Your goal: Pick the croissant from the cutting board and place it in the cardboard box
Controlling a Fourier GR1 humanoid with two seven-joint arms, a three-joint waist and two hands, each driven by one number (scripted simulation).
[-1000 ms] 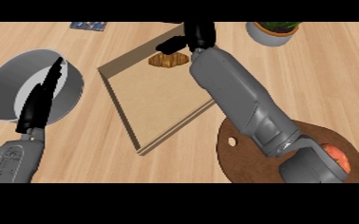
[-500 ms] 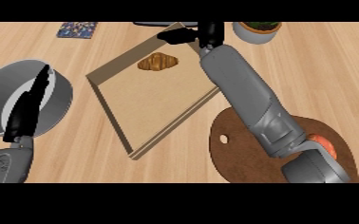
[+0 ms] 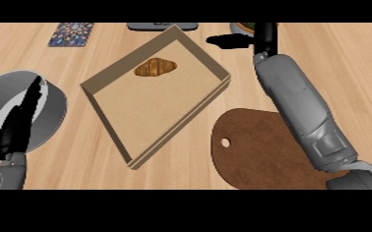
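Fingers of left hand straight and idle, resting over grey bowl at near left, holding nothing. Near right: brown cutting board, its red fruit hidden, partly under right forearm. Mid-counter: cardboard box, open top, set corner-on to the view. Croissant flat on box floor toward far corner, apparently clear of the walls, nothing touching it. Further out: right hand beyond box's far right wall, outside the box, well apart from croissant; fingers loose and released, empty. Changed since a second ago: then right hand down on croissant at box's far corner; half a second ago already off it and sliding right; now fully off to the side. View shifted too, box now further left and lower. Reads as drop done: croissant inside box, off the board, goal apparently met. Left to do, by my judgement: only pulling right arm back, minding box's right corner left of the forearm. Far edge: small patterned mat at left, grey object cut off behind box, rim of a pot just beside right hand.
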